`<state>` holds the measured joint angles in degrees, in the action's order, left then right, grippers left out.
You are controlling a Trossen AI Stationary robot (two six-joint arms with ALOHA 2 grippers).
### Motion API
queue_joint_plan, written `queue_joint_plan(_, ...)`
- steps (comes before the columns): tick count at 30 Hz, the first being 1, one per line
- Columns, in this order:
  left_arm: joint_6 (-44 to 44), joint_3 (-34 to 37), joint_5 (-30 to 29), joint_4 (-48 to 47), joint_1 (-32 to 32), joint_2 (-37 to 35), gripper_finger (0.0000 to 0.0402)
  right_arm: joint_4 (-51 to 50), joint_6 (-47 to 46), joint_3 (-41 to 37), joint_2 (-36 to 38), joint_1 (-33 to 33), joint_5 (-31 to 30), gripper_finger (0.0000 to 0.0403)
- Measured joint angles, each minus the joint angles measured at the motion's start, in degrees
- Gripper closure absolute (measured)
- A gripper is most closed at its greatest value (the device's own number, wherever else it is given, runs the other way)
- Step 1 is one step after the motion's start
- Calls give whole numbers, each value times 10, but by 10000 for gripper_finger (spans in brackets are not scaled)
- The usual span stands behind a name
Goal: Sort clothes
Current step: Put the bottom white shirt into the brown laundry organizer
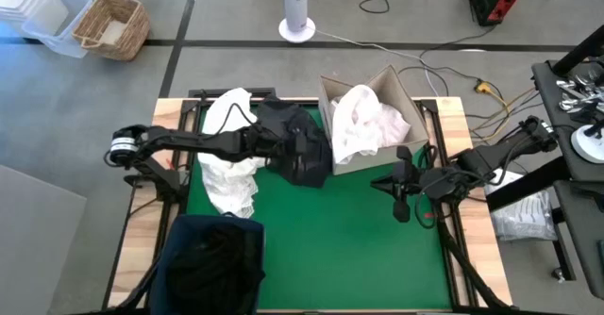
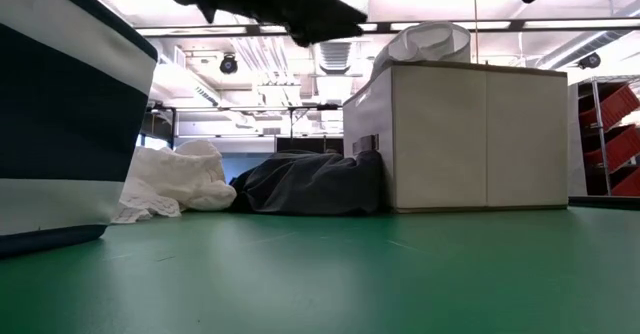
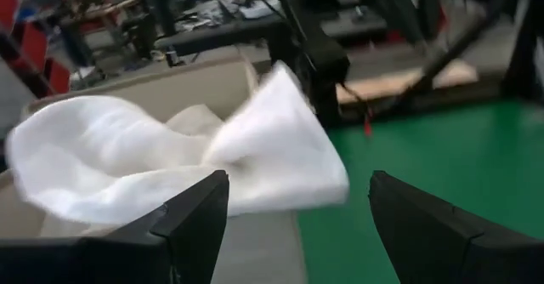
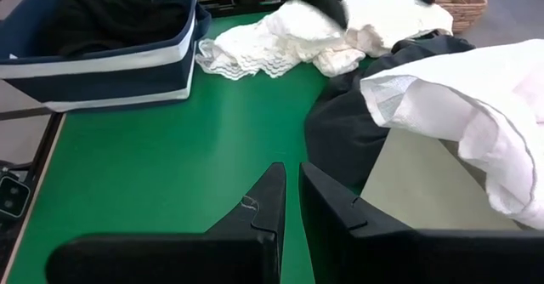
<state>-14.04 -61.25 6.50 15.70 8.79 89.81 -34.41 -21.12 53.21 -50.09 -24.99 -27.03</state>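
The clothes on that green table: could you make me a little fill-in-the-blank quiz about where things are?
1. The white garment spills over the rim of the ____ box.
2. The navy bin already holds ____ clothing.
3. The left tool has its fingers ____, with nothing between them.
4. The dark garment lies on the table right beside the ____.

Missing words: cardboard; dark; open; box

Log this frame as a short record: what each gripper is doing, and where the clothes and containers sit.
left gripper: open, empty, above the dark garment, facing the cardboard box
right gripper: shut, empty, over the green mat beside the box
cardboard box: holds a white garment spilling over its edge
navy fabric bin: at the mat's near-left corner, dark clothes inside
white clothes pile: on the mat, left of the dark garment
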Motion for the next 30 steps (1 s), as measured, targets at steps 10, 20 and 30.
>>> queue_joint_plan(10, -140, 2, -48, 59, -24, 70, 141, 0, 2, 0, -12, 0, 0, 374)
queue_joint_plan(20, -179, 2, -89, 142, -25, 110, 163, 0, 1, 0, -18, 0, 0, 374)
queue_joint_plan(30, -183, 2, -89, 151, -25, 114, 250, 0, 1, 0, -19, 0, 0, 374)
